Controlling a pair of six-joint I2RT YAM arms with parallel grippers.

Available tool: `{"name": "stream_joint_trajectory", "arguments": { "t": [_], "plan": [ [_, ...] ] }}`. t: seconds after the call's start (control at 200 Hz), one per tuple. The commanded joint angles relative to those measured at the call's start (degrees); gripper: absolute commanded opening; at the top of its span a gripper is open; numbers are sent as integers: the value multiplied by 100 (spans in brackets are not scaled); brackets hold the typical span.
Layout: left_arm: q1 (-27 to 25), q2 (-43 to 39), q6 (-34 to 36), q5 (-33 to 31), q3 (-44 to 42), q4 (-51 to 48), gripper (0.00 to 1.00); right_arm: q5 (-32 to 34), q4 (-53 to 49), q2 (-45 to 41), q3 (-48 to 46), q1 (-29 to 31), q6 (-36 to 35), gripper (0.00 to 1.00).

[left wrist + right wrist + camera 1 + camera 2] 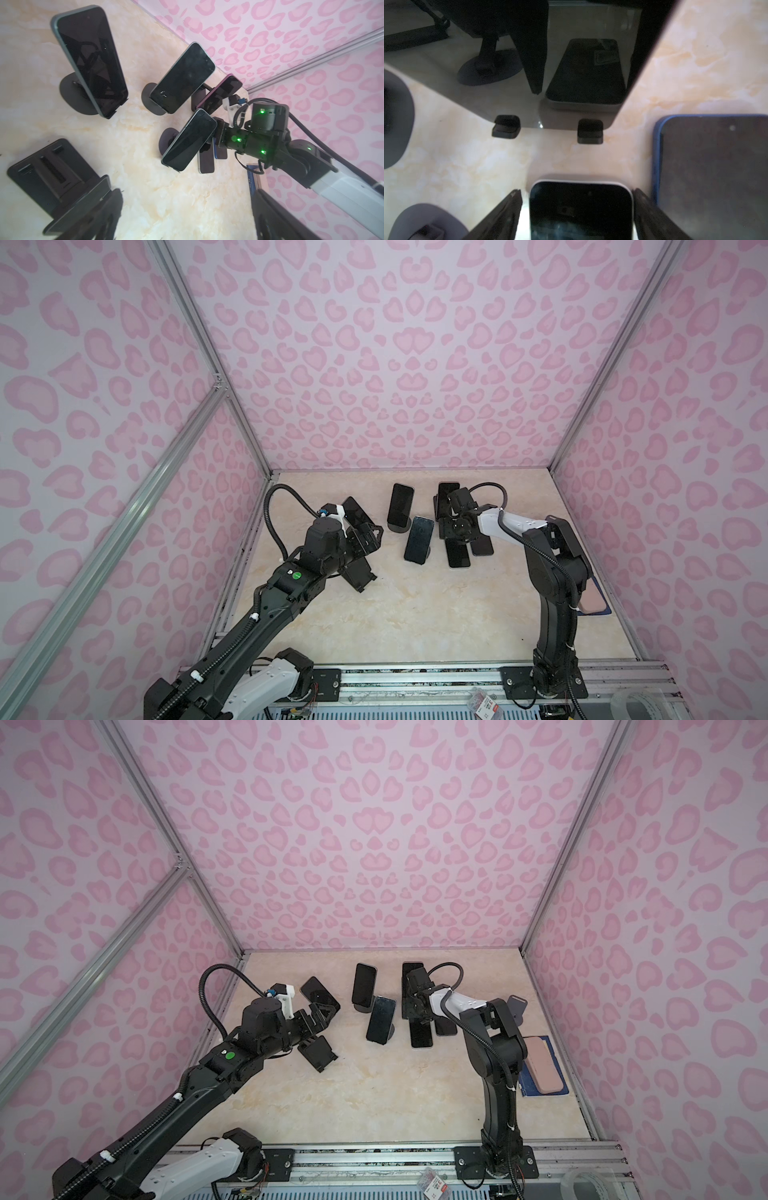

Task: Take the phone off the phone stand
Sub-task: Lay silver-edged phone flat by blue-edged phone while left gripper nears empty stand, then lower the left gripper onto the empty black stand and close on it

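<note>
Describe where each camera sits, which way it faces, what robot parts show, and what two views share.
Top views: high at the front, looking down on the table; both arms show.
Left wrist: on the left arm, facing across phones on stands toward the right arm; left gripper edges in.
Right wrist: on the right arm, looking down at the white-edged phone straddled by the right gripper.
Shared: both wrist views show that phone.

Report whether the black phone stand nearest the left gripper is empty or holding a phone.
Empty: the black phone stand shows a bare backplate and open slots, with no phone resting on it.
</note>
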Motion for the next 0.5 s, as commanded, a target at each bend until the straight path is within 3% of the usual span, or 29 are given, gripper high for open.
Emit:
{"name": "stream_joint_trajectory", "arguments": {
  "t": [0.0, 0.225, 0.495],
  "plan": [
    [-118, -124, -290, -953, -12, -572, 100, -16, -135, -184, -46, -2, -101, 86],
    [-1029, 137, -1233, -2875, 252, -1712, 98, -102, 97, -1247, -683, 6, 41, 90],
    [-1680, 1172, -2436, -4053, 490, -2275, 98, -316, 533, -2528, -1693, -3, -71, 97]
  ]
}}
